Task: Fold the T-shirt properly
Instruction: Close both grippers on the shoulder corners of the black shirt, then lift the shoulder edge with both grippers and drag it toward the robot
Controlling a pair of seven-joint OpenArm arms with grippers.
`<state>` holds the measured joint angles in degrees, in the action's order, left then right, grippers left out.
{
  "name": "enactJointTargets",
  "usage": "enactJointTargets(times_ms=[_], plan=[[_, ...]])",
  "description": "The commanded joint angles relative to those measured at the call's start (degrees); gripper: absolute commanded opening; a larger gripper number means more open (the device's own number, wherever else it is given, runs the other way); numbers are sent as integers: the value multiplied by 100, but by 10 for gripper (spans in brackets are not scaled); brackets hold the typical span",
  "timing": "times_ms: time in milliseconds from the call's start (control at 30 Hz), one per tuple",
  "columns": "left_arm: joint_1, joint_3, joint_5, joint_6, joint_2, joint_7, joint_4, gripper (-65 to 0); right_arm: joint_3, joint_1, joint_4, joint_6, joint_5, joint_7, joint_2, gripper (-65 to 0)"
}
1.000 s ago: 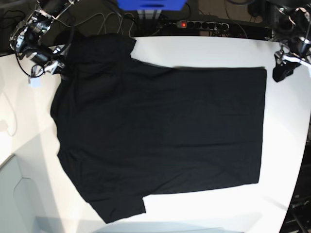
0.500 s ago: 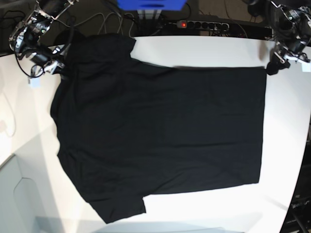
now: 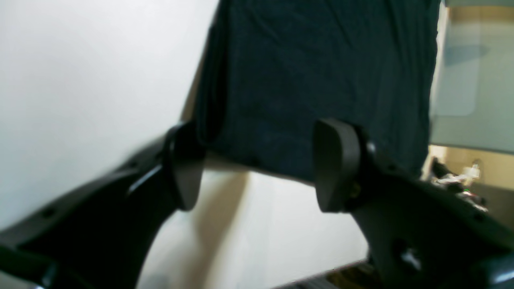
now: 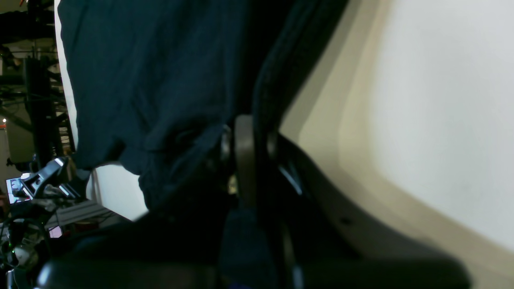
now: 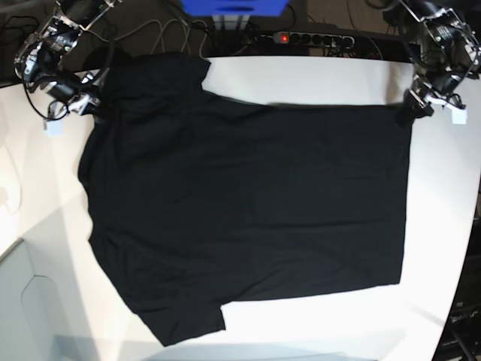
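Observation:
The black T-shirt lies spread flat on the white table, with its sleeves at the left of the base view and its hem at the right. My left gripper hangs at the hem's far right corner. In the left wrist view that gripper is open, and the corner of the T-shirt lies between its fingers. My right gripper is at the shirt's far left shoulder. In the right wrist view it is shut on a fold of the T-shirt.
A power strip with a red light, a blue box and loose cables lie beyond the table's far edge. A pale grey panel sits at the lower left. The table's curved right edge runs close to the hem.
My left gripper has moved down and slightly left to the hem's corner, and its jaws have spread wide. The right gripper and the shirt have not moved.

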<state>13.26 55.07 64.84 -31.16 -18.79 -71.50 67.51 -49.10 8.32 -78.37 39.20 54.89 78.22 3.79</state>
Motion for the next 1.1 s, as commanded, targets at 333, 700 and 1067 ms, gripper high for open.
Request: enactJointTargets(times_ms=[333,700,1067], plan=[[-205,27,-589,-18,186,16,67,-268,-17,52,-9,80,-377,178,47,-650],[-205,-17,-598,-18,178,16,67,-637,-9,69,-9,80,-377,178,56,-650],[-170,-8,-598,-1,195,16,93,-638,-9,43,-9,80,-377,178,47,-650]])
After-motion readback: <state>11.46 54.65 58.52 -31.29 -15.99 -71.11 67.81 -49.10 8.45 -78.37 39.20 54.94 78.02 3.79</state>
